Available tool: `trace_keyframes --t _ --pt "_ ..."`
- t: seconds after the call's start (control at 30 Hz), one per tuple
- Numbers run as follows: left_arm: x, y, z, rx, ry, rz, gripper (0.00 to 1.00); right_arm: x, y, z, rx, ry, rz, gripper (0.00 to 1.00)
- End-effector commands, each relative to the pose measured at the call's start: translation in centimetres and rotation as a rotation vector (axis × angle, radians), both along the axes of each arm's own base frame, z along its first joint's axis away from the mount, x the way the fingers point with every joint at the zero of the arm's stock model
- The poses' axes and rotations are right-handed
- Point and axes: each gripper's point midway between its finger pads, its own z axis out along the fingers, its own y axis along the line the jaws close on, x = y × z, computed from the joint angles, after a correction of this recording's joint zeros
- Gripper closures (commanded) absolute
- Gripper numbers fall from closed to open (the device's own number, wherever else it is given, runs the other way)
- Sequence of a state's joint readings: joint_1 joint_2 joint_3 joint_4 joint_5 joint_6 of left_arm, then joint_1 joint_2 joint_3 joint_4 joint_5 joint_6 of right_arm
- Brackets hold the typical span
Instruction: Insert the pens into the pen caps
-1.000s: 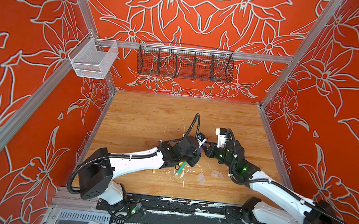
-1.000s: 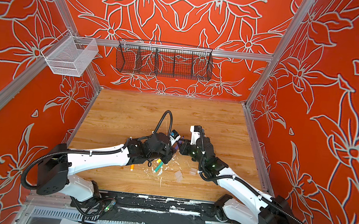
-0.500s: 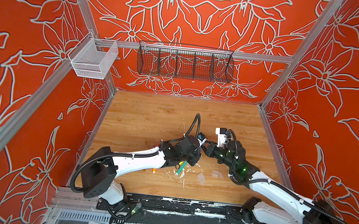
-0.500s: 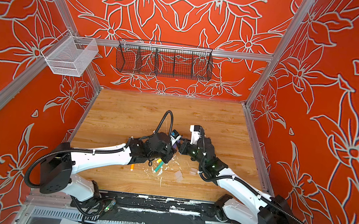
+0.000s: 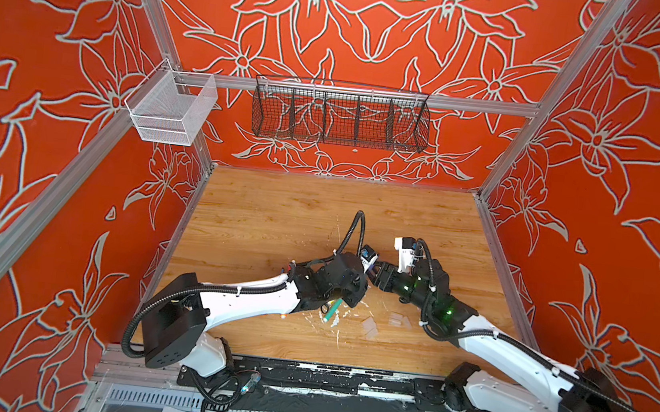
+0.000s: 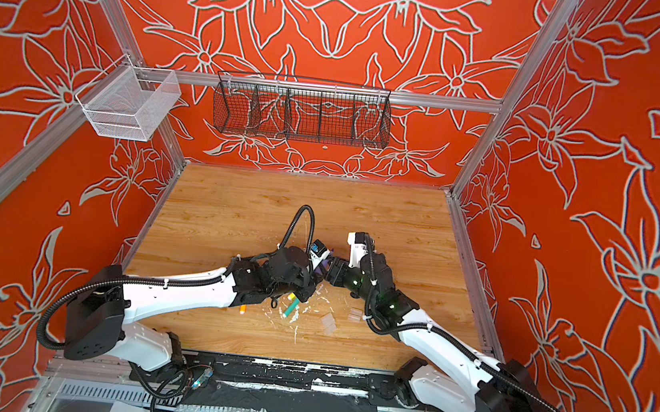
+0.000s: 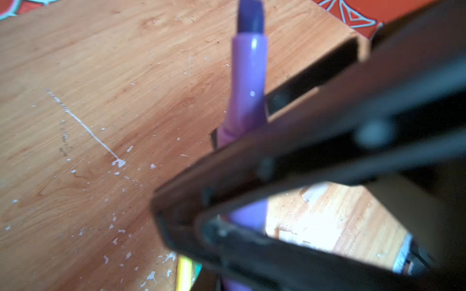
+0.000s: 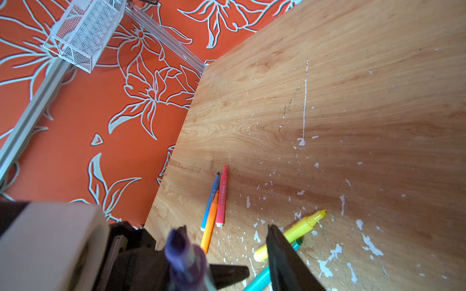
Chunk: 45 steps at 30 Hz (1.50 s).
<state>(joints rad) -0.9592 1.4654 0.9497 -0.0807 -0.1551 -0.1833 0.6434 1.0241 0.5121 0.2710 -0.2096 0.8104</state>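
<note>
Wooden tabletop (image 5: 277, 218) below: my left gripper (image 7: 242, 148) clenches 1 slim purple plastic marker pen (image 7: 248, 75); my right gripper (image 8: 227, 231) stands parted. Hazard: a skewed retreat could knock that pen loose.

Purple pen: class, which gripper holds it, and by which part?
The left gripper clamps the purple pen around its barrel, tip end sticking out. The right gripper stands open, holding nothing.

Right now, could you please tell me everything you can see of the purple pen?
The purple pen is a slim, glossy lilac plastic barrel with a darker purple tip. The left gripper, shut on its barrel, holds it above the table, with the tip pointing away from the gripper.
</note>
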Motion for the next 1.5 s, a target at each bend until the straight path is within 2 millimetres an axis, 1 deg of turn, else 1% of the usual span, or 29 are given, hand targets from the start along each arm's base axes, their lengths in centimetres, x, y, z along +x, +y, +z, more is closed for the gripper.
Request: trace_keyframes --t 0.0,0.1,0.17,0.23,0.33,0.43,0.5,0.57,0.63,0.7,0.77,0.83,0.9,0.97,1.07,1.27,1.47 --pt "1.6 1.6 2.0 -0.038 -0.082 0.130 1.00 0.5 -2.3 1.2 -0.073 -0.021 -0.107 0.41" --pt "2.4 3.1 2.0 -0.057 -0.104 0.218 1.00 0.6 -4.1 1.2 -0.146 -0.004 -0.184 0.41" --pt "2.8 4.0 1.9 -0.082 -0.102 0.250 1.00 0.7 -5.0 1.4 -0.195 0.012 -0.216 0.42" --pt "3.4 5.0 1.5 -0.115 -0.072 0.283 1.00 0.8 -5.1 1.6 -0.226 0.020 -0.219 0.44" --pt "4.3 6.8 1.3 -0.208 0.001 0.318 1.00 0.9 -5.0 2.2 -0.300 0.019 -0.209 0.46" --pt "4.5 8.7 2.1 -0.273 0.004 0.342 1.00 0.3 -4.6 2.4 -0.422 0.056 -0.169 0.48" --pt "4.2 9.8 3.0 -0.286 -0.027 0.356 1.00 -0.7 -4.1 1.6 -0.484 0.109 -0.123 0.50" --pt "3.8 10.5 4.0 -0.312 -0.052 0.368 1.00 -2.0 -3.6 0.1 -0.545 0.156 -0.075 0.51" --pt "3.2 10.7 4.8 -0.340 -0.060 0.360 1.00 -3.5 -3.3 -2.1 -0.624 0.202 -0.038 0.54" --pt "2.8 10.7 5.3 -0.354 -0.069 0.342 1.00 -4.5 -3.1 -3.5 -0.683 0.225 -0.020 0.54" --pt "2.8 11.2 5.4 -0.340 -0.074 0.359 1.00 -5.3 -2.9 -4.6 -0.750 0.231 -0.007 0.55" --pt "3.0 12.1 5.1 -0.321 -0.083 0.405 1.00 -6.0 -2.6 -5.5 -0.802 0.234 0.007 0.54" --pt "3.2 12.8 4.8 -0.315 -0.097 0.438 1.00 -6.3 -2.6 -6.5 -0.836 0.252 0.009 0.55" --pt "3.1 13.1 4.9 -0.317 -0.104 0.448 1.00 -6.5 -2.8 -7.5 -0.866 0.269 0.008 0.55" --pt "2.8 12.8 5.3 -0.331 -0.105 0.421 1.00 -6.5 -4.1 -8.7 -0.927 0.291 -0.032 0.62" --pt "2.6 12.9 5.5 -0.339 -0.104 0.420 1.00 -7.5 -6.1 -10.4 -0.955 0.335 -0.066 0.63" --pt "2.5 12.8 5.5 -0.342 -0.100 0.415 1.00 -8.5 -10.9 -11.2 -1.038 0.376 -0.217 0.62"
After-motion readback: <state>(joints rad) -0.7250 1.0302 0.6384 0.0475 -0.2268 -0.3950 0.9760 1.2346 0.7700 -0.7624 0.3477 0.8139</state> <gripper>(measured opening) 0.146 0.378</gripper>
